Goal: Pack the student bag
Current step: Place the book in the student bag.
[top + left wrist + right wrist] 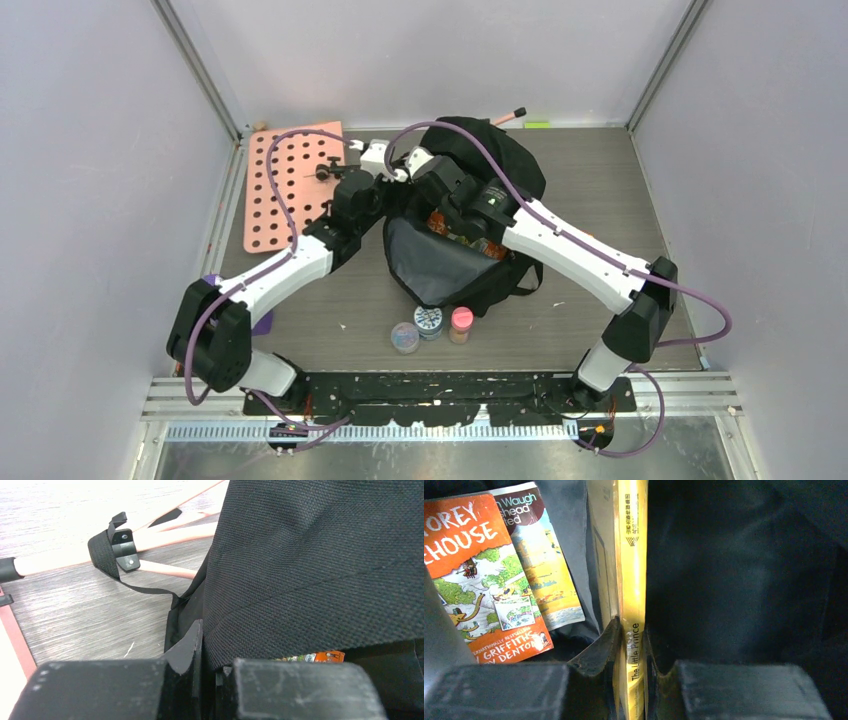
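The large black soft fabric backpack (515, 165) stands open mid-way across the grey wood-grain table (600, 200). Its rim could slip free and sag shut, as the left gripper (212, 672) pinches only its cloth edge. Inside, the right gripper (631, 645) clamps a slim yellow paperback (633, 555) by its spine.

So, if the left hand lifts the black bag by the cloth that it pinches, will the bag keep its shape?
Probably not. The student bag is soft woven cloth that folds at the left hand, so it would likely droop. The yellow book and others inside should make it heavy, so the pinch may slip.
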`<state>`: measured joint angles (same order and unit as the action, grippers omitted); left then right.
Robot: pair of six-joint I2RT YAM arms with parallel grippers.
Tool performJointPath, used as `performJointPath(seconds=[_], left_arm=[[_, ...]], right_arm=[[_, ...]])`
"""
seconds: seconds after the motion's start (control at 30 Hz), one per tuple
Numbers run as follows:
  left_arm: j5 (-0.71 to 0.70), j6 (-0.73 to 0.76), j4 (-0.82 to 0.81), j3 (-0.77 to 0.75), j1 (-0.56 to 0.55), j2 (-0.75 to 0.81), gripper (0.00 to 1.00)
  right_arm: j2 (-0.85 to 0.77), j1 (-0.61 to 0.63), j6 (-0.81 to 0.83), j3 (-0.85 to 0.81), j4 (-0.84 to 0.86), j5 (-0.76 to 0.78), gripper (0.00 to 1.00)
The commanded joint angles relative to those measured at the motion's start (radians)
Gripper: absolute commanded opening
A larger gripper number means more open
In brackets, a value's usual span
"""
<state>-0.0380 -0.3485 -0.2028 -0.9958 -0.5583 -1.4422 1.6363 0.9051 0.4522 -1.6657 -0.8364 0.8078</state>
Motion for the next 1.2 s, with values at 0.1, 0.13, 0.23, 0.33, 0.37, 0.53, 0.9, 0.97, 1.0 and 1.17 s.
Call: performJointPath(seconds=[0.1, 0.13, 0.23, 0.33, 0.37, 0.53, 0.9, 0.97, 1.0, 1.17], left_arm=[[-0.067, -0.023, -0.109, 0.062, 0.003, 0.144, 0.0], [-0.066, -0.027, -0.108, 0.065, 0.003, 0.15, 0.0], [-0.061, -0.037, -0.105, 0.067, 0.003, 0.158, 0.0], [-0.041, -0.041, -0.091, 0.056, 0.003, 0.157, 0.0], [-0.037, -0.042, -0.088, 0.052, 0.003, 0.155, 0.0], [-0.036, -0.052, -0.081, 0.06, 0.003, 0.174, 0.0], [-0.018, -0.057, -0.049, 0.067, 0.003, 0.222, 0.0], [-0.012, -0.062, -0.047, 0.066, 0.003, 0.223, 0.0], [-0.01, -0.065, -0.047, 0.066, 0.003, 0.223, 0.0], [-0.008, -0.069, -0.03, 0.068, 0.003, 0.225, 0.0]], right_arm=[[0.018, -0.081, 0.019, -0.034, -0.055, 0.14, 0.0], [0.014, -0.085, 0.04, -0.006, 0.001, 0.131, 0.0], [-0.01, -0.09, 0.124, 0.113, 0.186, 0.146, 0.01], [-0.034, -0.09, 0.227, 0.189, 0.411, 0.178, 0.01], [-0.037, -0.09, 0.243, 0.214, 0.445, 0.192, 0.02], [-0.021, -0.102, 0.345, 0.26, 0.556, 0.204, 0.07], [0.005, -0.114, 0.565, 0.225, 0.81, 0.217, 0.24], [0.004, -0.114, 0.569, 0.221, 0.827, 0.196, 0.3], [0.002, -0.114, 0.576, 0.229, 0.828, 0.18, 0.3], [0.01, -0.112, 0.616, 0.253, 0.925, 0.166, 0.3]])
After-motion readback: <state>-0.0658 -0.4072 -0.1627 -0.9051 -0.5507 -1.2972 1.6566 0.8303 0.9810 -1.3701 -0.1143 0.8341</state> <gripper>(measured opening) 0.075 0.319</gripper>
